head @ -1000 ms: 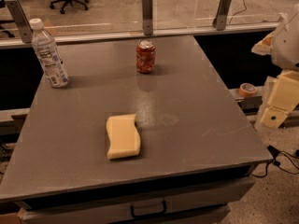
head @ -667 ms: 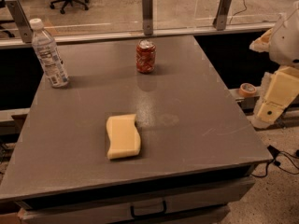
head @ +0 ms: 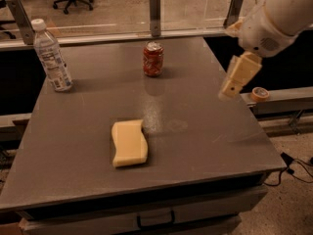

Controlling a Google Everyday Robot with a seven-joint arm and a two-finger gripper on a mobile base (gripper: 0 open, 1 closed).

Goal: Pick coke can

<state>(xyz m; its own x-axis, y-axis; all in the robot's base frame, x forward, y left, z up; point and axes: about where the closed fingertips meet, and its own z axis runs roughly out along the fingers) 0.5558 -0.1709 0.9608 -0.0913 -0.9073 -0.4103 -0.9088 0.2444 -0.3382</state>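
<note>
The coke can point(head: 153, 59), red with white markings and a silver top, stands upright at the far middle of the grey table point(head: 205, 131). My gripper point(head: 230, 90) hangs above the table's right side, well to the right of the can and nearer to me, apart from it. The white arm reaches in from the upper right corner.
A clear plastic water bottle point(head: 52, 56) with a white cap stands at the far left. A yellow sponge point(head: 129, 143) lies in the near middle. A glass barrier with metal posts point(head: 155, 6) runs along the far edge. A tape roll point(head: 259, 93) sits on a ledge to the right.
My arm and gripper have moved left and farther away, from beyond the table's right edge to above its right side. The can, bottle and sponge have not moved.
</note>
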